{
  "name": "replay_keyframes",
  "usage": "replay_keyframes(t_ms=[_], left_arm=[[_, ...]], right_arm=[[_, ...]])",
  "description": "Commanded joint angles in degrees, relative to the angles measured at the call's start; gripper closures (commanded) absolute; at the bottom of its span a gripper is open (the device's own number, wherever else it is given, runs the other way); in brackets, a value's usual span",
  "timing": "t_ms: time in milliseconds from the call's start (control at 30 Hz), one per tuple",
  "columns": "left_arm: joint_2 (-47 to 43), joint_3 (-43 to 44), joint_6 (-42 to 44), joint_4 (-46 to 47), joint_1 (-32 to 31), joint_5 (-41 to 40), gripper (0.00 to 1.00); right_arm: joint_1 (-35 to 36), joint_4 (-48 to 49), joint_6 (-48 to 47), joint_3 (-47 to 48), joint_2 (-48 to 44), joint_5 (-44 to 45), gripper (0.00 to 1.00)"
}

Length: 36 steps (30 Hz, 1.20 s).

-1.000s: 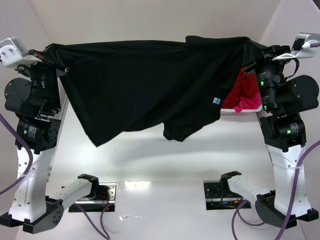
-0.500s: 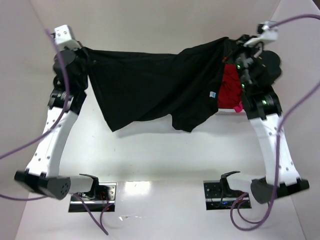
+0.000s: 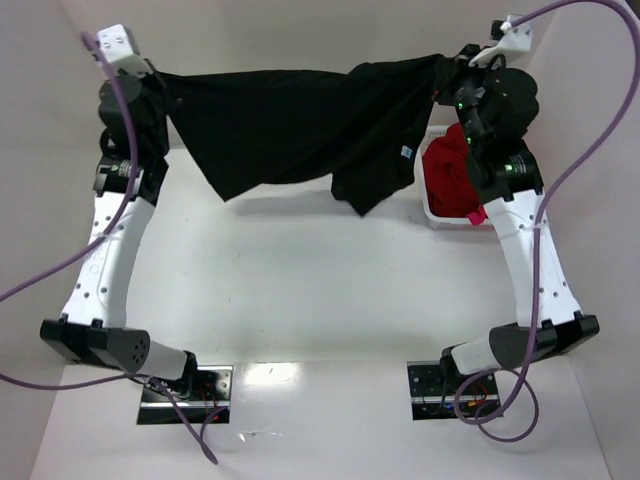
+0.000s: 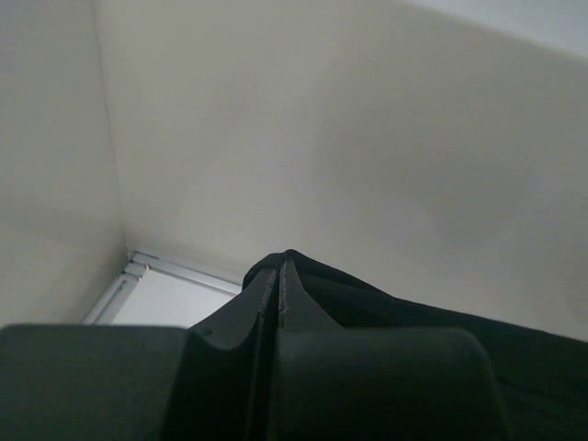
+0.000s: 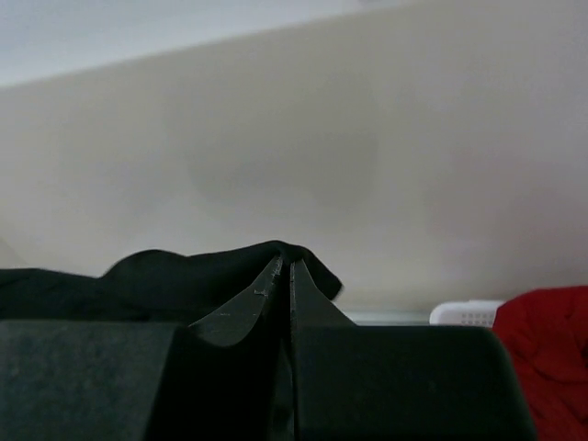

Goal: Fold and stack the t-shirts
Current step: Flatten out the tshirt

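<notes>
Cloth, soft and limp, strung in mid-air: black t-shirt (image 3: 300, 115) hanging between the two arms, well above the tabletop (image 3: 320, 290), over toward the far wall. Pinched at the upper left corner by the left end effector (image 3: 163, 82), fingers clenched tight on a thin fold of fabric. Pinched at the upper right by the right end effector (image 3: 447, 68), likewise clamped on a bunched edge. Sagging along the top line, with the lower part drooping in an uneven point near a small blue label (image 3: 407, 152).

Judged light and floppy, with no stiffness to keep a shape. Likely to swing, twist and double over itself if moved fast. Not fragile, probably not slippery, yet thin enough to slide out of a shallow pinch. Best taken at corners or shoulder seams, for doubled cloth and a firmer bite. Better lowered slowly and drawn flat than dropped.

Dark red t-shirt (image 3: 452, 178) heaped in the white basket (image 3: 430, 212) beside the right arm, a scrap of pink t-shirt (image 3: 478, 213) at its near edge.
</notes>
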Motion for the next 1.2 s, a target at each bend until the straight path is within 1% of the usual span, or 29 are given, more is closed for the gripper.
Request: replay_keyframes(t_ms=[0, 33, 67, 133, 167, 233, 267, 300, 333, 367, 400, 467, 500, 533, 600, 700, 733, 800, 833, 867, 900, 933, 1033, 1133, 1167], left_arm=[[-7.1, 0.7, -0.9, 3.4, 1.2, 1.1, 1.00], [-8.2, -0.7, -0.9, 1.5, 1.2, 1.7, 1.00], [-10.6, -1.6, -2.4, 0.4, 1.2, 2.2, 1.00], [-13.9, -4.8, -3.6, -2.2, 1.2, 3.9, 1.00], [-17.8, -8.8, -5.0, -2.9, 1.2, 3.9, 1.00], [-22.4, -12.2, -5.7, -5.2, 1.2, 4.9, 1.00], [-26.8, -13.2, -5.7, -6.6, 1.2, 4.9, 1.00], [-29.1, -14.0, -5.7, -7.7, 1.2, 5.8, 1.00], [-31.2, -14.5, -5.7, -10.7, 1.2, 5.8, 1.00], [-35.2, -14.5, -5.7, -12.3, 1.2, 5.8, 1.00], [-37.1, -14.5, -5.1, -15.1, 1.2, 5.8, 1.00], [-41.2, -12.3, -4.5, -17.7, 1.2, 4.2, 1.00], [-41.7, -11.2, -4.0, -20.3, 1.2, 3.6, 1.00], [-41.7, -9.9, -3.5, -21.4, 1.2, 3.0, 1.00], [-41.0, -6.7, -3.5, -23.0, 1.2, 2.3, 1.00], [-38.1, -6.7, -4.2, -23.0, 1.2, 1.7, 1.00], [-37.0, -9.2, -5.1, -22.1, 1.2, 1.7, 1.00], [-34.3, -12.7, -6.2, -19.6, 1.2, 1.7, 1.00], [-32.4, -14.6, -6.9, -18.5, 1.2, 1.7, 1.00], [-31.5, -18.6, -7.4, -17.3, 1.2, 2.2, 1.00], [-30.4, -20.5, -7.4, -15.0, 1.2, 2.2, 1.00], [-28.4, -22.5, -7.4, -13.7, 1.2, 2.2, 1.00], [-24.6, -28.7, -8.0, -9.1, 1.2, 2.2, 1.00], [-15.7, -31.7, -8.0, -4.6, 1.2, 2.7, 1.00], [-13.7, -33.1, -8.6, -3.3, 1.8, 2.7, 1.00]], right_arm=[[0.0, 3.5, -0.4, 2.7, -5.7, 0.2, 0.92], [0.0, 3.0, -0.4, 1.7, -7.0, -1.0, 0.92], [0.0, 3.0, -0.4, -1.8, -10.3, -1.0, 0.92], [0.0, 2.4, 0.1, -5.7, -13.9, -1.6, 0.92], [0.0, 1.7, 0.1, -9.3, -17.6, -1.6, 0.92], [0.6, 1.1, 0.7, -13.1, -22.1, -2.1, 0.92], [0.7, 0.1, 0.7, -15.5, -24.3, -2.6, 0.92], [0.7, -1.1, 1.5, -15.5, -28.0, -2.7, 0.94], [0.7, -4.5, 2.2, -15.5, -29.3, -2.7, 0.94], [0.7, -6.1, 2.3, -15.5, -30.5, -4.0, 0.94], [0.7, -7.4, 2.3, -14.9, -32.9, -5.2, 0.94], [0.7, -9.4, 4.0, -13.4, -34.5, -6.1, 0.94], [0.7, -10.1, 4.0, -12.0, -34.5, -6.7, 0.94], [0.7, -10.9, 4.9, -8.7, -34.5, -7.3, 0.94], [0.7, -11.4, 5.6, -6.0, -32.9, -7.8, 0.95], [0.7, -11.4, 7.4, -5.2, -29.4, -7.8, 0.95], [0.7, -11.4, 8.1, -5.9, -28.3, -7.1, 0.95], [0.7, -10.8, 8.1, -10.3, -24.9, -7.0, 0.95], [0.7, -10.1, 8.7, -14.4, -23.9, -6.5, 0.96], [0.7, -9.1, 8.7, -16.7, -22.1, -6.5, 0.96], [0.7, -7.7, 9.3, -19.2, -21.6, -6.5, 0.96], [0.7, -4.9, 10.2, -23.7, -20.9, -6.5, 0.96], [0.7, -1.6, 10.7, -28.9, -16.3, -5.2, 0.96], [0.7, 2.8, 10.7, -33.4, -11.3, -3.3, 0.96], [0.7, 5.6, 10.7, -34.1, -10.0, -3.3, 0.96]])
